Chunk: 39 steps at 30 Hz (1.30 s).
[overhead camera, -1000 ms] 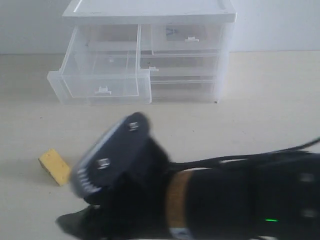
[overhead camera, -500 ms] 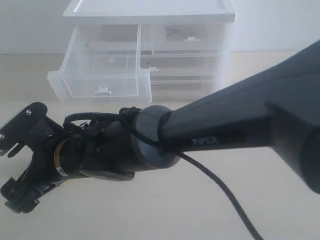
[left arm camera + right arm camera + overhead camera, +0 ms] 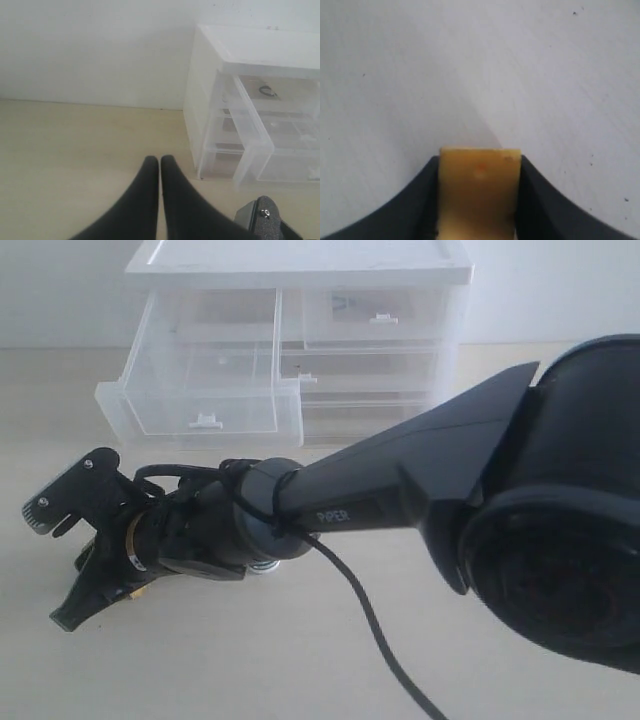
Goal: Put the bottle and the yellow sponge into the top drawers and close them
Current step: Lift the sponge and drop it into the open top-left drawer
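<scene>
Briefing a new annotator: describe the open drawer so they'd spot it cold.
Find the white-framed chest at the table's back. Its top row, left in the exterior view, holds the open drawer, clear with a white tab handle. It alone is pulled out; the other drawers sit flush.

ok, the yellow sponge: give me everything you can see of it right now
The yellow sponge shows mainly in the right wrist view. It is a yellow-tan foam block with a flat matte face, a squared far edge and a faint orange speck. It sits clamped between the right gripper's dark fingers, which press on both its sides. Pale tabletop lies beyond it, but I cannot tell whether the sponge rests on it or is lifted. In the exterior view the right arm hides most of it.
</scene>
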{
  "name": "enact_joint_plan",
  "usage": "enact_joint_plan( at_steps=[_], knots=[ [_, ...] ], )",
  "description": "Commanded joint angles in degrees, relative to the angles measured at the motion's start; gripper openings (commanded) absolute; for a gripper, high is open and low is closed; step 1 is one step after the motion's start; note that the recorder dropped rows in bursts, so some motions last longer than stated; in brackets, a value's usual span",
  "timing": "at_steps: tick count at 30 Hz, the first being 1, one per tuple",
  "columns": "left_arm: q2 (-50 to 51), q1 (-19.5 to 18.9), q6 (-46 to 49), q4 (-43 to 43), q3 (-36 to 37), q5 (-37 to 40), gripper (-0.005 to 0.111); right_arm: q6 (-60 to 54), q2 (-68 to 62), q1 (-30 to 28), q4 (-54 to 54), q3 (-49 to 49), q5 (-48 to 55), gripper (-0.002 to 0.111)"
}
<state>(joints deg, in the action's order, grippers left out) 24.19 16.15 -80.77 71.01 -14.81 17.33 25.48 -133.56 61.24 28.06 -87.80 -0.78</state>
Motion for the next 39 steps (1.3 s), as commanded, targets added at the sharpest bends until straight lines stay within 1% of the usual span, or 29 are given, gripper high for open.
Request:
enact_joint_plan(
  at_steps=[1, 5, 10, 11, 13, 16, 19, 21, 24, 27, 30, 32, 34, 35, 36, 37, 38, 39],
  knots=[
    [-0.4, 0.4, -0.4, 1.0, -0.3, 0.7, 0.004, 1.3, 2.4, 0.5, -0.7, -0.3, 2.8, 0.001],
    [-0.4, 0.4, -1.0, 1.0, -0.2, 2.2, 0.004, 1.9, 9.4, 3.0, -0.9, -0.3, 16.1, 0.001],
    [-0.4, 0.4, -1.3, 1.0, -0.2, 2.7, 0.004, -2.6, 19.6, 10.2, -0.9, 0.1, 31.1, 0.001],
    [-0.4, 0.4, -1.3, 0.8, -0.2, 2.7, 0.004, -3.7, 21.8, 12.0, -0.7, 0.8, 33.1, 0.001],
    [-0.4, 0.4, -1.4, 0.8, -0.2, 2.7, 0.004, -4.1, 26.0, 13.6, -0.5, 3.0, 35.4, 0.001],
    [-0.4, 0.4, -1.6, 0.8, -0.2, 2.7, 0.004, -4.1, 33.2, 14.2, -0.2, 6.5, 37.0, 0.001],
    [-0.4, 0.4, -1.5, 0.5, -0.2, 2.4, 0.004, -2.8, 40.4, 11.9, -2.5, 9.5, 34.4, 0.001],
    [-0.4, 0.4, -1.7, 0.5, -0.1, 2.1, 0.004, -5.1, 43.8, 11.2, -5.2, 10.5, 33.9, 0.001],
    [-0.4, 0.4, -1.7, 0.5, -0.1, 1.4, 0.004, -5.9, 45.5, 9.6, -2.8, 10.7, 30.8, 0.001],
    [-0.4, 0.4, -1.7, 0.5, 0.1, 1.5, 0.004, -4.0, 44.5, 4.0, -2.6, 10.7, 21.1, 0.001],
    [-0.4, 0.4, -1.7, 0.5, 0.1, 1.5, 0.004, -4.0, 40.8, -3.5, -2.6, 10.5, 13.7, 0.001],
    [-0.4, 0.4, -1.9, 0.5, 0.1, 1.5, 0.004, -3.3, 37.5, -7.8, -3.2, 10.4, 7.1, 0.001],
    [-0.4, 0.4, -1.9, 0.5, 0.1, 0.9, 0.004, 0.4, 34.2, -11.5, -4.4, 10.4, 0.8, 0.002],
    [-0.4, 0.4, -1.9, 0.5, 0.1, 0.5, 0.004, 1.2, 32.7, -12.8, -4.4, 9.9, -0.8, 0.002],
    [-0.4, 0.4, -1.9, 0.5, 0.1, 0.3, 0.004, 1.4, 31.7, -13.4, -4.4, 9.3, -0.8, 0.005],
    [-0.4, 0.4, -1.9, 0.5, 0.1, 0.1, 0.004, 1.4, 30.5, -13.9, -4.6, 8.5, 0.0, 0.011],
    [-0.4, 0.4, -1.9, 0.5, 0.1, 0.1, 0.004, 1.4, 29.4, -14.5, -4.6, 7.5, 0.8, 0.021],
    [-0.4, 0.4, -1.9, 0.5, 0.1, 0.1, 0.004, 1.4, 28.3, -15.0, -4.7, 6.6, 1.1, 0.033]
  ],
)
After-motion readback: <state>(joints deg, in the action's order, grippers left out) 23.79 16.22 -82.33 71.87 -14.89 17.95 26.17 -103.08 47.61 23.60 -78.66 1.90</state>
